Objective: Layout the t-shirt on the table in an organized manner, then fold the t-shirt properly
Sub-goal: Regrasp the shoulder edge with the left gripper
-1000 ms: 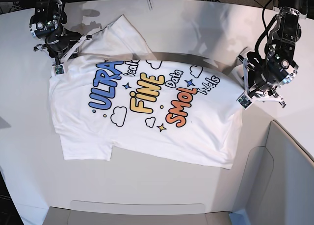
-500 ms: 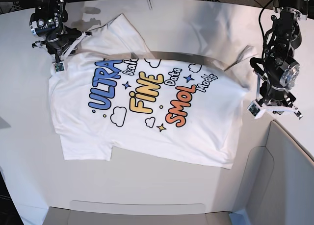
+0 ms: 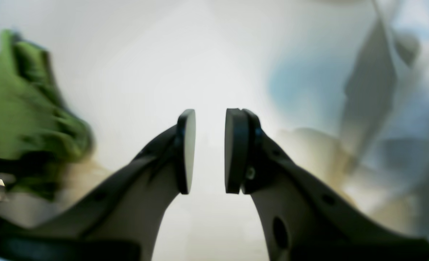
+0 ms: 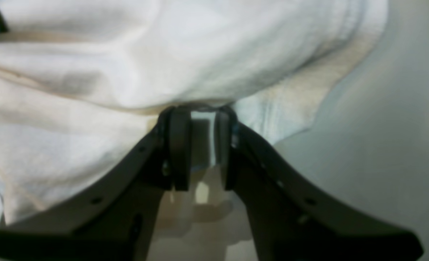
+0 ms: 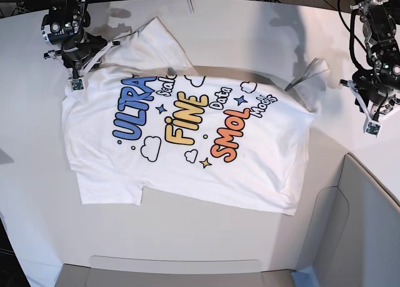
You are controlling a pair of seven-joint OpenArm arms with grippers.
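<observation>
My left gripper has its two black pads parted by a narrow gap with nothing between them. Beyond them all is blurred: pale white in the middle, a green shape to the left, grey and blue patches to the right.
</observation>
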